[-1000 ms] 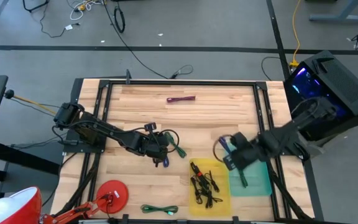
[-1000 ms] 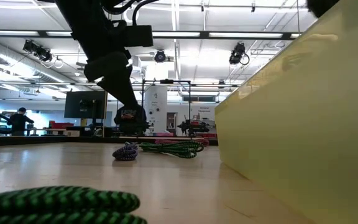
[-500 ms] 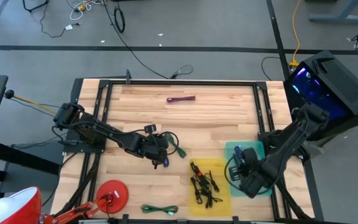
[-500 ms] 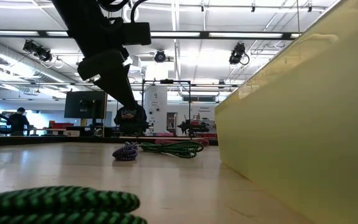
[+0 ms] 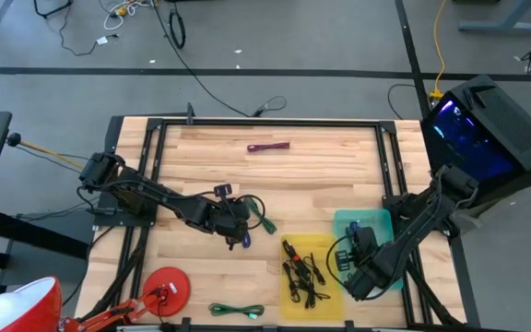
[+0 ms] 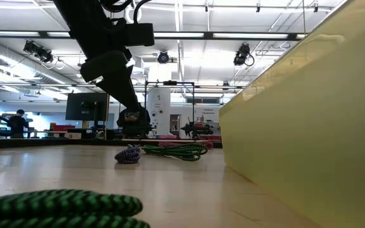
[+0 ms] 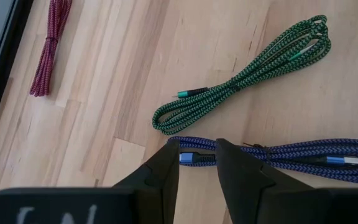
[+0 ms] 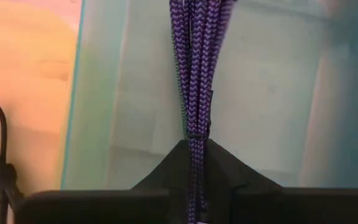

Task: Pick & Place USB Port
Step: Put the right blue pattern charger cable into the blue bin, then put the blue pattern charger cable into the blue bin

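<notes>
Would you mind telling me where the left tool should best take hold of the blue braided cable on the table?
Grip the blue cable at its bundled strands, just behind the connector, coming straight down. The left tool is open astride that end already.

High view: straight down over whole table. Low view: tabletop level, facing room. Wrist views: close on table. High, low, left wrist share green cable.

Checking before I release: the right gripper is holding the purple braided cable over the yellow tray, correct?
Not quite. The right gripper is shut on the purple braided cable, but over the teal tray, not the yellow tray beside it. The right wrist view shows the cable hanging above teal plastic.
</notes>
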